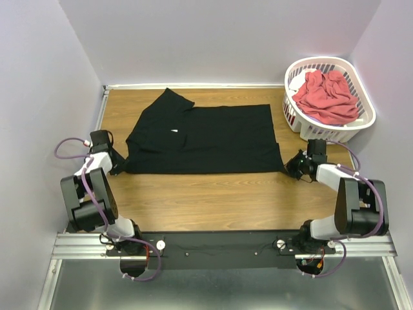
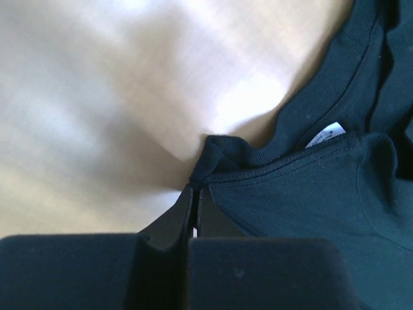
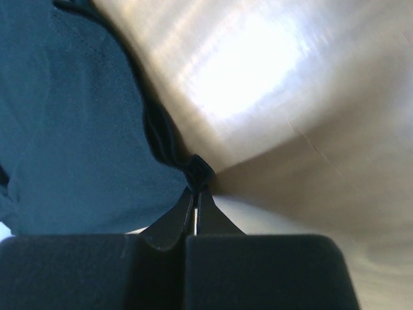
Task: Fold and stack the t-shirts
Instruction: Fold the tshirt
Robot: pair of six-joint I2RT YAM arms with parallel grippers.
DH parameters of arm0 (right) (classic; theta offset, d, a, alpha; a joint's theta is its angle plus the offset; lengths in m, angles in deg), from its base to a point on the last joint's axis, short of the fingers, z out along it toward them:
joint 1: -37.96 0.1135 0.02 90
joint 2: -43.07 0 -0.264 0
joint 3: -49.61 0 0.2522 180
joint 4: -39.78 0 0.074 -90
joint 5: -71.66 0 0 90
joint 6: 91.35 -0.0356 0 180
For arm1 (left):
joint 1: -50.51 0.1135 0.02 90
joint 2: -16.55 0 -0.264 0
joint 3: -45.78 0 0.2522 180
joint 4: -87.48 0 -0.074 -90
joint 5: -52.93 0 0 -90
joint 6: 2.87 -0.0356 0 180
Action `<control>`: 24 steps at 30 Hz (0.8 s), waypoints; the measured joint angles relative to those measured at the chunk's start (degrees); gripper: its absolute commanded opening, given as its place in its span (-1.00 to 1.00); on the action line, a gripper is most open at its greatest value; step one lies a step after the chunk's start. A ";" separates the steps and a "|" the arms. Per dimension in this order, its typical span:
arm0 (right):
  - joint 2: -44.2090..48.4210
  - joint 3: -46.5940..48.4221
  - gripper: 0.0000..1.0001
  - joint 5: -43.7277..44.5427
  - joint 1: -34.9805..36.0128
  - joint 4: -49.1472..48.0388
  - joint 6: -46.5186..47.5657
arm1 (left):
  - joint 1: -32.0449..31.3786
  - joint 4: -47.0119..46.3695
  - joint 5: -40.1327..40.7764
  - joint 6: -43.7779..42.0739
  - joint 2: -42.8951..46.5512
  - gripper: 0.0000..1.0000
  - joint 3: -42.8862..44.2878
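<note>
While the black t-shirt [image 1: 206,139] lies spread flat across the middle of the wooden desk [image 1: 213,200], both arms have hold of it along its near edge, one at each corner. From the top camera it looks like a long rectangle, collar end to the left and hem to the right. One sleeve [image 1: 169,103] pokes out toward the far-left side. You can spot the little white neck tag [image 1: 174,131] on the left half.

Left end effector [image 1: 121,166] sits low at the shirt's near-left corner. On its wrist cam the fingers are pressed together on a bunched bit of black fabric right by the ribbed collar, so it's pinching the shirt. The tag shows just past the pinch, up and to the right.

Right end effector [image 1: 288,169] is doing the same thing at the near-right corner. Its wrist cam shows the two fingers squeezed onto a small knot of hem, with cloth running off to the left of the view and bare wood to the right.

The coral-red t-shirt [image 1: 326,97] is crumpled up in the white laundry basket [image 1: 329,134]. That basket stands at the far-right corner of the desk, near the right arm and well apart from the left one.
</note>
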 measured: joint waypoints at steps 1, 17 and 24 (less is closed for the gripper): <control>0.63 -0.07 -0.89 0.02 -0.11 1.33 0.52 | 0.35 1.16 0.00 0.11 1.16 -1.00 -0.61; 14.34 4.00 0.29 0.70 -1.20 20.68 11.50 | 1.81 7.41 -1.29 0.63 19.08 -0.28 -5.14; 14.12 10.47 0.29 -2.38 0.85 20.94 13.20 | 1.46 10.27 2.29 -0.09 25.75 -0.28 0.42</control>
